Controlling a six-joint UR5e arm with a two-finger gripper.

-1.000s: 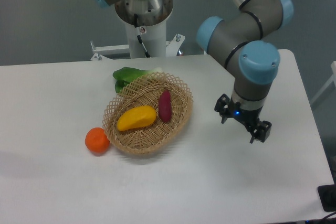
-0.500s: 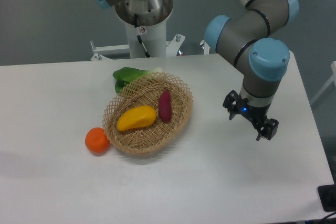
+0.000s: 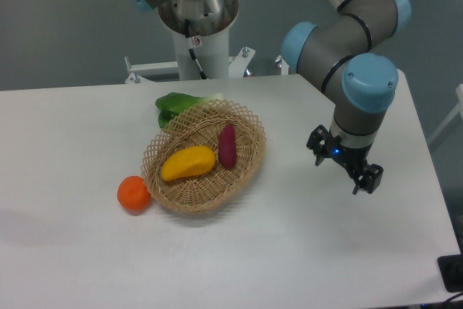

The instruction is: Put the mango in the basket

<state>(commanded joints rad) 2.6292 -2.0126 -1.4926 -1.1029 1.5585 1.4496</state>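
Mango (image 3: 188, 163) lies inside the basket (image 3: 250, 117), beside a purple sweet potato (image 3: 227, 146). My gripper (image 3: 345, 168) hangs well to the right, fingers spread, holding nothing. Placing looks finished; next I would only retreat.

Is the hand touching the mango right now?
Apart. The fixed camera shows the hand hanging over bare table to the right of the basket, while the mango lies inside it, with the basket's rim and open table between them.
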